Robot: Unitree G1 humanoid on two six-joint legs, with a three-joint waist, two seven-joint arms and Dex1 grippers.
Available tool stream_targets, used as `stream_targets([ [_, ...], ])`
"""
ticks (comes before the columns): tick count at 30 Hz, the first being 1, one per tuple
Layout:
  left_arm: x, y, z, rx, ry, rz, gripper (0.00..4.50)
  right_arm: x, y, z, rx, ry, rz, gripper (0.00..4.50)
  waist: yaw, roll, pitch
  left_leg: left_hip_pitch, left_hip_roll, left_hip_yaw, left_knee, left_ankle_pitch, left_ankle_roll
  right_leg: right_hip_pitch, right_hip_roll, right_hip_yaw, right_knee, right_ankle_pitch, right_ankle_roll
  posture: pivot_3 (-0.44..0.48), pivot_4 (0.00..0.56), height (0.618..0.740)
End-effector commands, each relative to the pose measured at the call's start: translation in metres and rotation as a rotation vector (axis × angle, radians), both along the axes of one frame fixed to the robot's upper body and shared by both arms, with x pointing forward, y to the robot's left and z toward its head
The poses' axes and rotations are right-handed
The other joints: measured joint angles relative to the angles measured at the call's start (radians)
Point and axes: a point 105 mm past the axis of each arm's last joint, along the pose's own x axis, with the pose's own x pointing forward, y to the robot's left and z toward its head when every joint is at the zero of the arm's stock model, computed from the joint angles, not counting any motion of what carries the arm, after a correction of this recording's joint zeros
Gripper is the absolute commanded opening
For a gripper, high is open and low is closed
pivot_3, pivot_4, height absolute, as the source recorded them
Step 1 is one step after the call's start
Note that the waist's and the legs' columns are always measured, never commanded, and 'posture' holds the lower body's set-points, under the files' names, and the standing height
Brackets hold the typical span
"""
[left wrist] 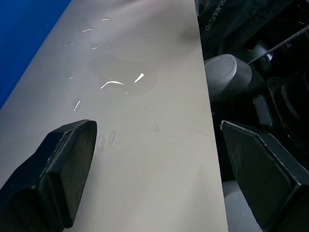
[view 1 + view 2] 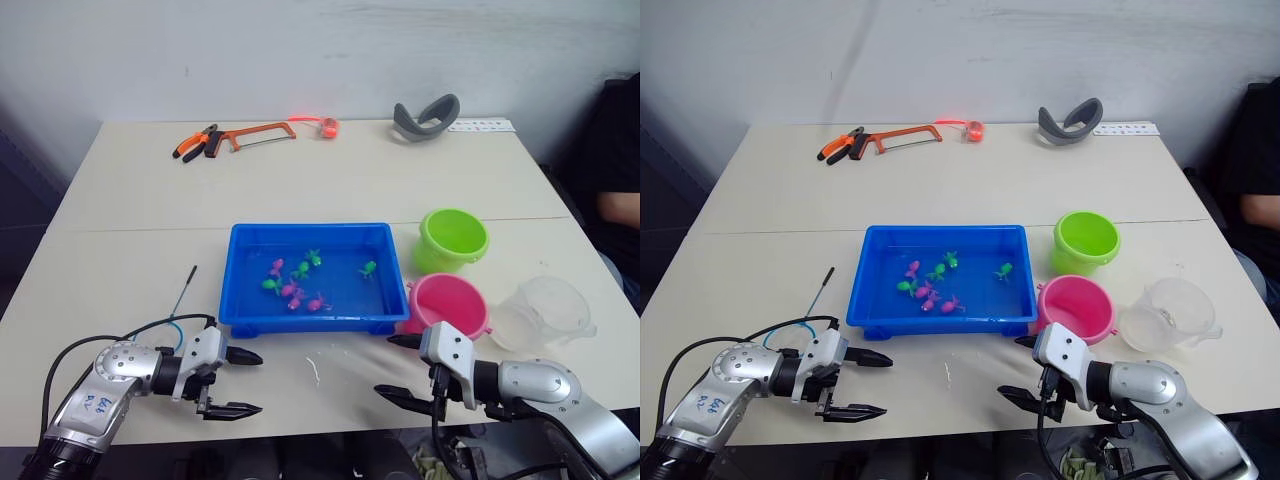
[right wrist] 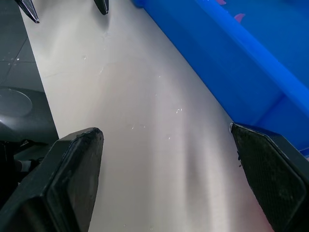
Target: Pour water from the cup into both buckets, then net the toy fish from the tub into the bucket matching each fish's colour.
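Observation:
A bright blue tub [image 2: 240,312] sits mid-table with several small pink and green toy fish [image 2: 296,280] inside. To its right stand the lime green bucket [image 2: 452,240] and, nearer, the pink bucket [image 2: 447,305]. The clear cup [image 2: 545,312] sits right of the pink bucket. My left gripper [image 2: 237,382] hovers open near the table's front edge, left of and below the tub. My right gripper [image 2: 398,366] is open, empty, just in front of the pink bucket. A black net handle [image 2: 185,287] lies left of the tub.
A small water puddle [image 1: 123,77] and drops lie on the table in front of the tub. At the far edge rest pliers [image 2: 196,145], an orange hacksaw [image 2: 262,133] and a grey curved object [image 2: 426,118]. A person's arm [image 2: 618,205] is at the right edge.

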Motion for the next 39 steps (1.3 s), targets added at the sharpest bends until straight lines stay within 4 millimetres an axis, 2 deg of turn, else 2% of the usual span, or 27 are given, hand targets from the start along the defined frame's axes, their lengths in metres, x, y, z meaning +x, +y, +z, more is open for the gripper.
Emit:
stream_targets([
  [1, -0.003, -0.004, 0.011, -0.002, -0.029, -0.030, 4.47, 0.000, -0.002, 0.006, 0.012, -0.023, -0.002, 4.50, 0.000, 0.000, 0.000, 0.000, 0.000, 0.000, 0.000, 0.000, 0.000, 0.000, 0.000, 0.000, 0.000, 0.000, 0.000, 0.000, 0.150, 0.740],
  [8, -0.007, -0.014, 0.022, 0.007, -0.034, -0.040, 4.47, -0.010, 0.001, 0.005, 0.017, -0.013, 0.002, 4.50, 0.000, 0.001, 0.000, -0.001, -0.001, -0.001, -0.001, 0.000, 0.000, 0.001, -0.001, 0.001, -0.001, 0.000, 0.000, 0.000, 0.150, 0.740],
  [10, -0.010, -0.016, 0.025, -0.001, -0.015, -0.049, 4.47, -0.010, 0.001, 0.011, 0.030, -0.028, -0.019, 4.50, 0.000, 0.001, 0.000, 0.000, -0.001, -0.001, -0.001, 0.000, 0.000, 0.001, -0.001, 0.000, -0.001, 0.000, 0.000, 0.000, 0.150, 0.740],
  [16, -0.016, -0.032, 0.084, -0.172, 0.068, -0.131, 4.47, -0.020, -0.009, 0.042, 0.172, -0.015, -0.173, 4.50, 0.005, 0.001, 0.001, -0.002, 0.000, -0.005, -0.001, 0.000, 0.000, 0.002, -0.001, -0.002, -0.001, 0.000, 0.000, 0.000, 0.150, 0.740],
  [19, -0.002, -0.044, 0.114, -0.235, 0.031, -0.172, 4.47, -0.029, -0.032, 0.055, 0.237, -0.021, -0.362, 4.50, 0.010, 0.003, 0.002, -0.002, -0.003, -0.006, -0.001, 0.000, 0.000, 0.003, -0.002, -0.003, -0.002, 0.000, 0.000, 0.000, 0.150, 0.740],
  [22, 0.007, -0.055, 0.131, -0.264, 0.011, -0.226, 4.47, -0.041, -0.054, 0.059, 0.264, -0.012, -0.519, 4.50, 0.006, 0.003, 0.002, -0.001, -0.003, -0.006, -0.001, 0.000, 0.000, 0.005, -0.002, -0.003, -0.004, 0.000, 0.000, 0.000, 0.150, 0.740],
  [24, 0.014, -0.065, 0.139, -0.270, -0.016, -0.284, 4.47, -0.053, -0.073, 0.061, 0.292, 0.001, -0.660, 4.50, 0.006, 0.003, 0.002, -0.001, -0.003, -0.005, -0.001, 0.000, 0.000, 0.005, 0.000, -0.003, -0.005, 0.000, 0.001, 0.000, 0.150, 0.740],
  [25, 0.016, -0.070, 0.141, -0.272, -0.025, -0.305, 4.47, -0.057, -0.081, 0.061, 0.298, 0.007, -0.714, 4.50, 0.006, 0.003, 0.002, -0.001, -0.003, -0.005, -0.001, 0.000, 0.000, 0.005, 0.007, -0.002, -0.005, 0.000, 0.001, 0.000, 0.150, 0.740],
  [29, 0.027, -0.091, 0.152, -0.303, -0.047, -0.383, 4.47, -0.070, -0.120, 0.054, 0.234, 0.005, -0.942, 4.50, -0.001, 0.003, 0.002, 0.000, -0.002, -0.004, -0.002, 0.000, 0.000, 0.006, 0.010, 0.001, -0.006, 0.000, 0.001, 0.000, 0.150, 0.740],
  [33, 0.035, -0.108, 0.163, -0.335, -0.078, -0.414, 4.47, -0.069, -0.148, 0.050, 0.228, -0.024, -1.101, 4.50, -0.005, 0.004, 0.002, 0.000, -0.001, -0.003, -0.002, 0.000, -0.001, 0.004, 0.011, 0.003, -0.006, 0.000, 0.001, 0.000, 0.150, 0.740],
  [36, 0.037, -0.116, 0.169, -0.363, -0.089, -0.413, 4.47, -0.064, -0.160, 0.047, 0.213, -0.041, -1.159, 4.50, -0.002, 0.006, 0.003, -0.001, -0.001, -0.003, -0.002, 0.000, -0.001, 0.003, 0.010, 0.003, -0.006, 0.000, 0.001, 0.000, 0.150, 0.740],
  [39, 0.036, -0.125, 0.176, -0.392, -0.109, -0.423, 4.47, -0.058, -0.184, 0.037, 0.159, -0.051, -1.261, 4.50, 0.003, 0.006, 0.003, -0.002, -0.001, -0.003, -0.002, 0.001, -0.002, 0.002, 0.010, 0.003, -0.006, 0.000, 0.001, 0.000, 0.150, 0.740],
])
